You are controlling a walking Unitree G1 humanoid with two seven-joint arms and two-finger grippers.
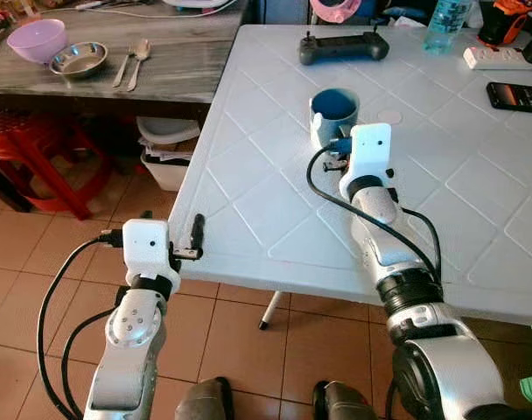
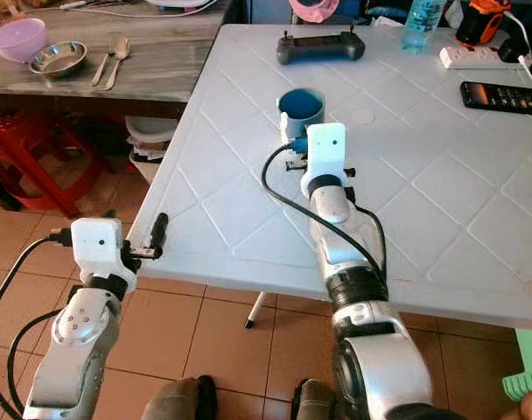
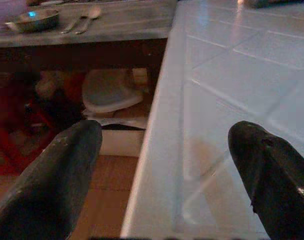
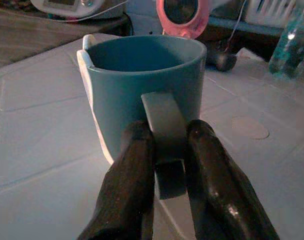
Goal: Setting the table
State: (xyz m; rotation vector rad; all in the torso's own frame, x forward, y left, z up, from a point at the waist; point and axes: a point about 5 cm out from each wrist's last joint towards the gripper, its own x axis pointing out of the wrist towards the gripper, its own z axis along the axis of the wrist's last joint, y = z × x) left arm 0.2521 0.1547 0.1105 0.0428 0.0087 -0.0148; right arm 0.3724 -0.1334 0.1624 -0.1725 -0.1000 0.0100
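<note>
Standing on brown floor tiles [image 1: 38, 262] at the near edge of the white table [image 1: 248, 175], feet [image 1: 205, 402] showing at frame bottom. Left gripper [image 1: 196, 238] hovering just off the white table's near-left corner, level with its edge, fingers [image 3: 57, 175] spread wide apart and holding nothing. Right gripper [image 4: 169, 165] reaching over the white table toward its middle, fingers [image 4: 129, 180] clamping together on the handle of the blue mug [image 1: 334, 114]. Blue mug sitting upright on the white table, roughly central, mouth open upward, interior looking empty as far as visible.

Lying across the far side of the white table: a dark game-style controller [image 1: 343, 48] beyond the mug, a clear water bottle [image 1: 445, 24] further toward the far-right, a white power strip [image 1: 502, 58] next to that, and a black phone [image 1: 518, 94] near the right edge. Pink round object [image 4: 182, 15] standing past the white table's far edge, identity unclear.

Butting against the white table's left side: a grey wooden table [image 1: 178, 61] carrying a purple bowl [image 1: 37, 39], a steel bowl [image 1: 78, 59] just beside it, and a fork and a spoon [image 1: 133, 61] lying side by side. Sitting under that grey table, left of the white table: a red stool [image 1: 38, 157] and a white bin [image 1: 165, 153] stuffed with papers.
</note>
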